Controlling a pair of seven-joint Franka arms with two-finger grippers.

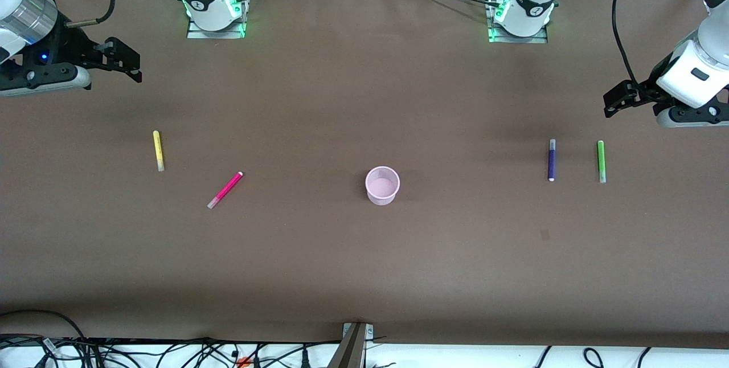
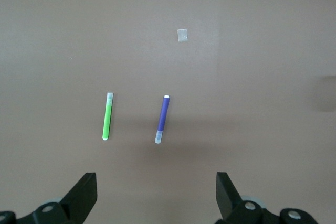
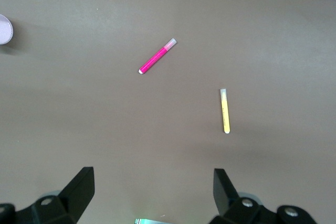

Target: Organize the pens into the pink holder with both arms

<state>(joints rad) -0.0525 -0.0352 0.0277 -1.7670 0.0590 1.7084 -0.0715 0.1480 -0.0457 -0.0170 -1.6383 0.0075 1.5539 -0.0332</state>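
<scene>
The pink holder (image 1: 382,185) stands upright and empty at the table's middle; its rim shows in the right wrist view (image 3: 4,29). The yellow pen (image 1: 158,151) (image 3: 224,110) and the magenta pen (image 1: 224,190) (image 3: 157,56) lie flat toward the right arm's end. The purple pen (image 1: 551,160) (image 2: 163,119) and the green pen (image 1: 601,161) (image 2: 107,116) lie side by side toward the left arm's end. My right gripper (image 1: 135,67) (image 3: 152,190) is open and empty, up over bare table at its end. My left gripper (image 1: 608,105) (image 2: 156,192) is open and empty, up over bare table beside the green pen.
The brown table (image 1: 364,277) holds a small pale mark (image 1: 545,234) (image 2: 182,35), nearer to the front camera than the purple pen. The arm bases (image 1: 215,12) (image 1: 521,15) stand along the table's edge farthest from the camera. Cables lie off the near edge.
</scene>
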